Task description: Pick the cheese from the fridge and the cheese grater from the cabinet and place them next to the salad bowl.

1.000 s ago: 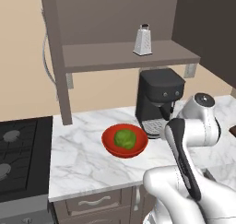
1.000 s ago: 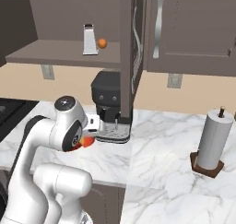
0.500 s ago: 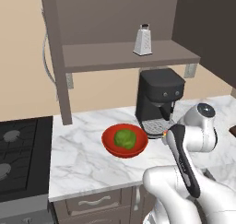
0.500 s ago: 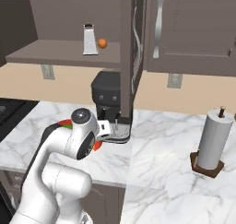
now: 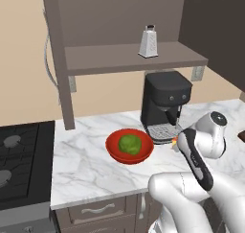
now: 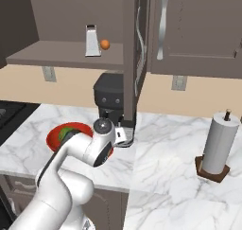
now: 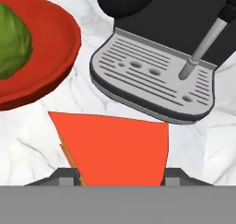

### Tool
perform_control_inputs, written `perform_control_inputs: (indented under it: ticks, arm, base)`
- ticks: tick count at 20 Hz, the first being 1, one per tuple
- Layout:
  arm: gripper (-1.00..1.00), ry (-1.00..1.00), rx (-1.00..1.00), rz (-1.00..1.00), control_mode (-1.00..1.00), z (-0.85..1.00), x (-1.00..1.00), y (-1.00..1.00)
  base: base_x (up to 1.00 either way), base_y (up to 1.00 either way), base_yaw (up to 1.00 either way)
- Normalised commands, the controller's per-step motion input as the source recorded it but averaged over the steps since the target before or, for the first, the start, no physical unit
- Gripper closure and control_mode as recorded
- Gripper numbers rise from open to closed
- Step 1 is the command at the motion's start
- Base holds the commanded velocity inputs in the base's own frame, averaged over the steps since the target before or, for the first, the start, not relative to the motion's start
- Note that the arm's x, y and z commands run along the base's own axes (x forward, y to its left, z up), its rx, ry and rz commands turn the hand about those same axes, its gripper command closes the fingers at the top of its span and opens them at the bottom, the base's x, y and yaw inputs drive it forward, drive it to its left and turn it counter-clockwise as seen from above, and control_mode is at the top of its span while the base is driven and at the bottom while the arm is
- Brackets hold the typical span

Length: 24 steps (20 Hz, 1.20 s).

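Observation:
My gripper (image 7: pixel 122 174) is shut on the cheese (image 7: pixel 115 149), an orange wedge whose red rind faces the camera. It hangs low over the marble counter (image 5: pixel 86 160), between the salad bowl (image 7: pixel 50 57) and the coffee machine's drip tray (image 7: pixel 152 80). From the left base, a sliver of the cheese (image 5: pixel 175 141) shows beside my forearm, right of the red bowl (image 5: pixel 117 153) with its green leafy ball. The silver cheese grater (image 5: pixel 149 41) stands on the shelf of the dark cabinet (image 5: pixel 129 62); the right base view shows the grater (image 6: pixel 90 41) too. The fridge is out of view.
A black coffee machine (image 5: pixel 165 102) stands just right of the bowl. A small orange ball (image 6: pixel 105 44) lies by the grater. A paper towel roll (image 6: pixel 218 146) stands at the right; a stove (image 5: pixel 19 165) borders the counter's left end.
The hand has swung down and to the right with the cheese, from beside the bowl toward the coffee machine's tray. The bowl and grater have not moved.

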Motion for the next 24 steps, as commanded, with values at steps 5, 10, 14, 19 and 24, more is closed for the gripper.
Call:
perform_control_inputs:
  ticks: [5,10,14,19,24]
  arm:
    - [1.0,0.01,0.0,0.0,-1.0,-0.37,0.51,0.0]
    - [1.0,0.07,0.0,0.01,-1.0,-0.16,0.19,0.0]
    - [1.0,0.02,0.0,0.0,-1.0,-0.23,0.08,0.0]
    - [1.0,0.0,0.0,0.0,-1.0,-0.28,-0.09,0.0]
    - [1.0,-0.04,-0.01,0.0,-1.0,-0.29,-0.1,0.08]
  base:
    - [0.0,0.0,0.0]
    - [0.0,0.0,0.0]
    - [0.0,0.0,0.0]
    - [0.0,0.0,0.0]
    - [0.0,0.0,0.0]
